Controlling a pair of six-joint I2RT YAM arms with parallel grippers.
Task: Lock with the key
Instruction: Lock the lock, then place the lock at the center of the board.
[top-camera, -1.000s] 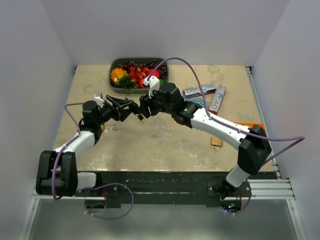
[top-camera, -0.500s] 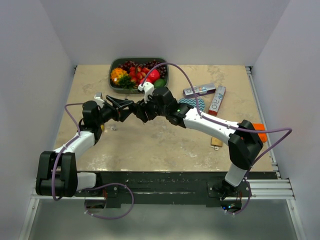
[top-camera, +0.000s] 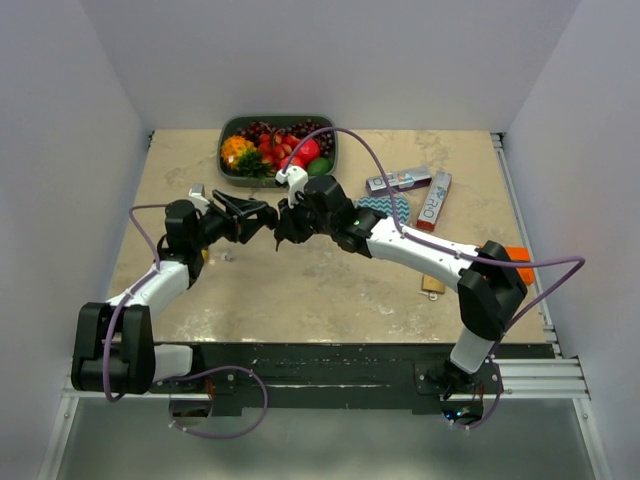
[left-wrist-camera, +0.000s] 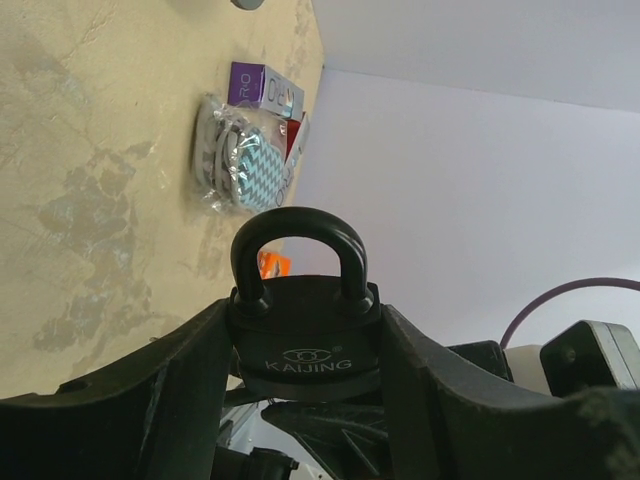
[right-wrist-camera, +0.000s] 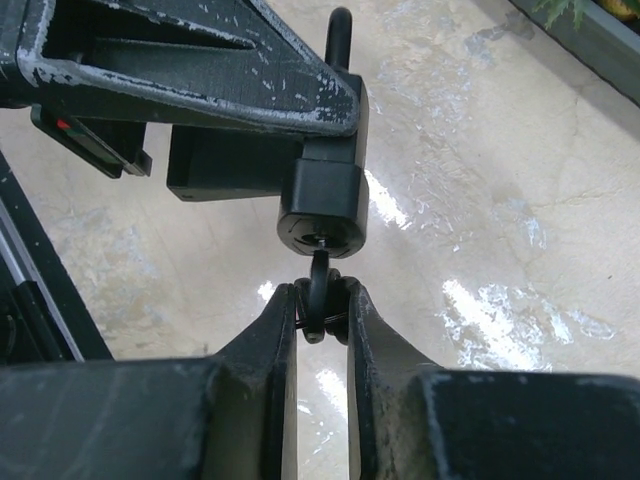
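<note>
Two robot arms meet above a marbled tan table (top-camera: 330, 290), just in front of a dark tray (top-camera: 280, 118) of fruit at its far edge; the left gripper (top-camera: 262, 218) is clamped on a black padlock (left-wrist-camera: 305, 345) stamped KAIJING, one finger pressed to each side of the body; the shackle stands arched, both legs meeting the body, though the wrist view does not show whether it is latched; the padlock is held clear of the tabletop, left of centre, its keyhole end turned toward the right arm; the right gripper (right-wrist-camera: 322, 305) pinches the head of a small key (right-wrist-camera: 319, 275) between nearly closed fingers, only a narrow slot between them; the key's shank enters the round keyhole face of the padlock; to the right lie a chevron-patterned pouch (top-camera: 385, 207) and two slim boxes (top-camera: 398, 180), well apart from the grippers; a small tan item (top-camera: 432, 284) sits nearer the right arm.
</note>
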